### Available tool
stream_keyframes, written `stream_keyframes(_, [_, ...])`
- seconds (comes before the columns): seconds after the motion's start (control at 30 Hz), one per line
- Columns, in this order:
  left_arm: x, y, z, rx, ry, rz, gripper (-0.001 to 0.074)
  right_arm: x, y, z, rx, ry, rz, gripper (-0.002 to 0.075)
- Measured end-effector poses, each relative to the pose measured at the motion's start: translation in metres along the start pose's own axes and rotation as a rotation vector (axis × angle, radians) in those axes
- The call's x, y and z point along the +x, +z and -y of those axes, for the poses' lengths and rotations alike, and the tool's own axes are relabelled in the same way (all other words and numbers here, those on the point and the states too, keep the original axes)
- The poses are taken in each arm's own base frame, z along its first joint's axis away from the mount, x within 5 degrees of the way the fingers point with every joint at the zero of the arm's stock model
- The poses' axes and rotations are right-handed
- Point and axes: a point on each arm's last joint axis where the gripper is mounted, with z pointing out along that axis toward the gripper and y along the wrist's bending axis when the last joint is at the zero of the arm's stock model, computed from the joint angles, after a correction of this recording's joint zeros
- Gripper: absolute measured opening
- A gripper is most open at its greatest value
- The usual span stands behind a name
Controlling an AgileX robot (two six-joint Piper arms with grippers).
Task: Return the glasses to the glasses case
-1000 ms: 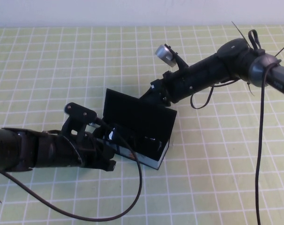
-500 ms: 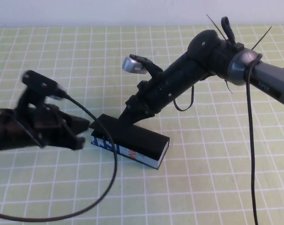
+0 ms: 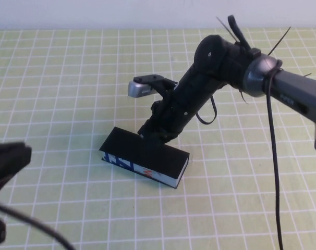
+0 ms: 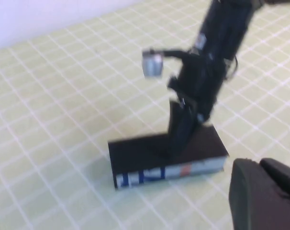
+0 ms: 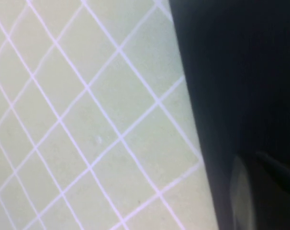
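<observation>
The glasses case [image 3: 147,159] lies near the middle of the table with its black lid down. Its blue-and-white printed side with a small orange mark faces me. It also shows in the left wrist view [image 4: 169,158]. The glasses are hidden from every view. My right gripper [image 3: 152,134] reaches down from the back right, and its tip rests on the far part of the case's lid. The right wrist view shows mostly the gridded mat, with a dark blurred surface [image 5: 231,86] at the right. My left gripper [image 3: 7,159] is pulled back at the left edge, well clear of the case and empty.
The table [image 3: 69,78] is covered by a light green mat with a white grid. A pale wall runs along the far edge. A black cable [image 3: 27,221] from my left arm crosses the front left corner. The right arm's cable [image 3: 275,172] hangs at the right.
The lid went from standing open to fully closed under my right gripper. My left gripper withdrew from the case to the left edge.
</observation>
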Motion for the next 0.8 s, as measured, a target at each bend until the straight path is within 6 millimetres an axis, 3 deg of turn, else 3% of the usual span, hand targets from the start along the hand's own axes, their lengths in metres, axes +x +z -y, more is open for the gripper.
stream_keyframes(0.13, [0.015,-0.034,0.021,-0.094,-0.020,-0.036,-0.0004,-0.005,-0.037,-0.020,0.031,-0.046,0.065,-0.0017])
stream_keyframes(0.3, [0.040,-0.067,0.032,-0.277,-0.130,0.036,-0.0004,-0.009,-0.118,-0.072,0.123,-0.123,0.279,-0.0017])
stream_keyframes(0.43, [0.058,-0.085,0.037,-0.385,-0.186,0.163,-0.0004,0.003,-0.188,-0.118,0.262,-0.194,0.464,-0.0017])
stream_keyframes(0.53, [0.071,-0.083,0.037,-0.406,-0.214,0.215,-0.0004,0.023,-0.231,-0.156,0.393,-0.261,0.565,-0.0017])
stream_keyframes(0.6, [0.080,-0.075,0.034,-0.411,-0.230,0.211,-0.0004,0.036,-0.249,-0.179,0.439,-0.310,0.619,-0.0017])
stream_keyframes(0.7, [0.094,-0.059,0.030,-0.382,-0.260,0.179,-0.0004,0.058,-0.262,-0.206,0.458,-0.375,0.703,-0.0017])
stream_keyframes(0.8, [0.102,-0.047,0.031,-0.327,-0.212,0.157,-0.0004,0.084,-0.270,-0.218,0.482,-0.405,0.801,-0.0017])
